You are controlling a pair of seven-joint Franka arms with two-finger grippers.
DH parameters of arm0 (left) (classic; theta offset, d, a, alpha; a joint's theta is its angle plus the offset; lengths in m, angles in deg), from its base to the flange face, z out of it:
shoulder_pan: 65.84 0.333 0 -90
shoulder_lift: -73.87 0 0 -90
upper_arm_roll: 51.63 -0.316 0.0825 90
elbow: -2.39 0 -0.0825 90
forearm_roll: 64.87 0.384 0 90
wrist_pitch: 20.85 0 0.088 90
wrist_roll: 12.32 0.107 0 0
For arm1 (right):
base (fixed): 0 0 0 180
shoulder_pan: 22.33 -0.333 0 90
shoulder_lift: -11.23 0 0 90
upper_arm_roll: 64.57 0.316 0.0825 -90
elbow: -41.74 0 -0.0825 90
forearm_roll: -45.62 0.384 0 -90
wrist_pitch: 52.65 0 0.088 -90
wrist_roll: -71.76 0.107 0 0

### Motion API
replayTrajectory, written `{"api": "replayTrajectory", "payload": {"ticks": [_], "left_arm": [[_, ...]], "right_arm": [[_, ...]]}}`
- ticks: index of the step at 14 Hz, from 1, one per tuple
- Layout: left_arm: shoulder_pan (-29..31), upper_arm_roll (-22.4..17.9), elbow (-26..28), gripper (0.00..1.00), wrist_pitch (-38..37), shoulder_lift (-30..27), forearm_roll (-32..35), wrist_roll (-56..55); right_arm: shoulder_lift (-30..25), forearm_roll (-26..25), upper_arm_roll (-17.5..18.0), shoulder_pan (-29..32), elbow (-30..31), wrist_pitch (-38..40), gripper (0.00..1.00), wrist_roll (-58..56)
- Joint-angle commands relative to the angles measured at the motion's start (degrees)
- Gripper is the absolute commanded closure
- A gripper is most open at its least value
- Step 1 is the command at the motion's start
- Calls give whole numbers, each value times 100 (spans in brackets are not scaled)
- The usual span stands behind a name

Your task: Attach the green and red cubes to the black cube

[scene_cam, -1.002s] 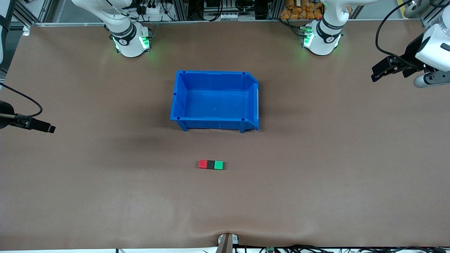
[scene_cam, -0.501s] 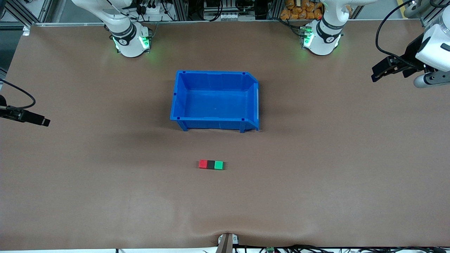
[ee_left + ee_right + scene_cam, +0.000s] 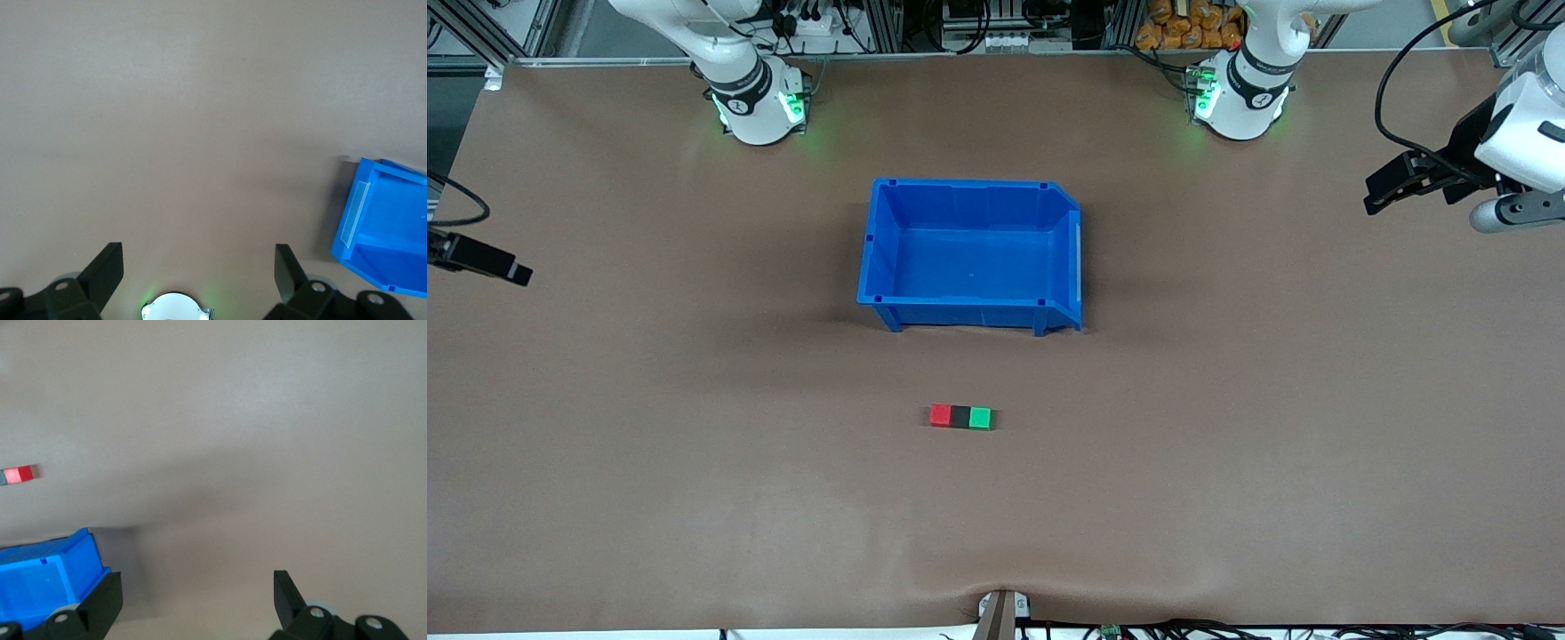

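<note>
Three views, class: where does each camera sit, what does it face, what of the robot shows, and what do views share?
Front view: high, facing both bases; bin, joined cubes, both arms at the edges.
Left wrist view: looks down on table; open left pincer, bin corner.
Right wrist view: the same; open right pincer, bin, red cube.
All share the bin.

Two white Franka arms, each with a black band and glowing green lights at its base. The left tool [image 3: 1392, 187] is black on a white wrist with a grey cylinder and black cable; the right tool [image 3: 494, 264] shows black, blunt-tipped fingers [image 3: 283, 587].
</note>
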Motion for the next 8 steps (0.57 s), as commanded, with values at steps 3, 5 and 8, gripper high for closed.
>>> {"api": "replayTrajectory", "payload": {"ticks": [3, 5, 8], "left_arm": [[-25, 7, -165, 0, -64, 102, -33, 7], [-16, 7, -165, 0, -56, 102, -33, 7], [-34, 25, -165, 0, -64, 102, -25, 25]], "right_arm": [[-537, -213, 163, 135, 384, 122, 0, -129], [-668, -301, 172, 143, 515, 113, 0, -129], [-897, -363, 224, 152, 805, 70, 0, -120]]}}
